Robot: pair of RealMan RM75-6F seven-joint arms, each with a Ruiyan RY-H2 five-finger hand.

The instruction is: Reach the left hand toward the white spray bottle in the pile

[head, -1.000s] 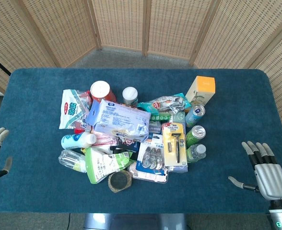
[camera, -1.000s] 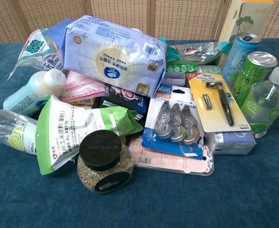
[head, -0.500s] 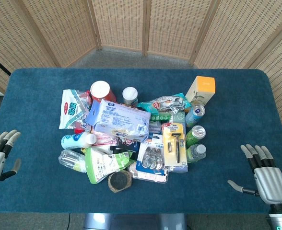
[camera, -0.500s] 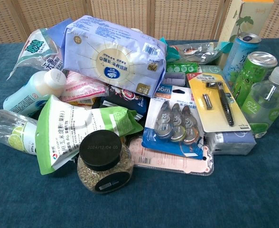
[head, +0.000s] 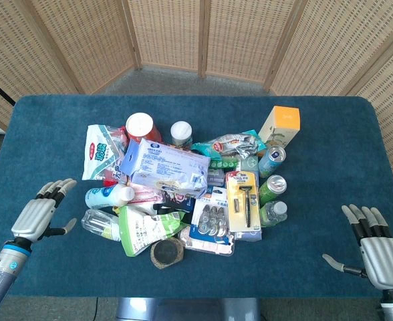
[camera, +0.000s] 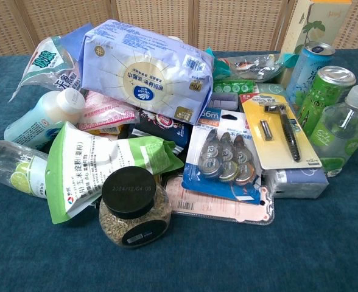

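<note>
The white spray bottle (head: 108, 196) lies on its side at the left edge of the pile, cap pointing right; in the chest view the bottle (camera: 42, 118) shows a pale blue label and white cap. My left hand (head: 41, 212) hovers over the blue table to the left of the bottle, fingers spread and empty, a short gap away from it. My right hand (head: 377, 244) is at the table's near right corner, fingers apart, holding nothing. Neither hand shows in the chest view.
A clear lime bottle (head: 100, 224) and a green pouch (head: 145, 229) lie just below the white bottle. A white snack bag (head: 101, 152) sits above it, a tissue pack (head: 168, 167) to its right. A dark-lidded jar (camera: 134, 207) stands at the pile's front.
My left hand has come in from the table's left edge, moving right toward the pile. The right hand has slid slightly down and right. The pile is unchanged.
</note>
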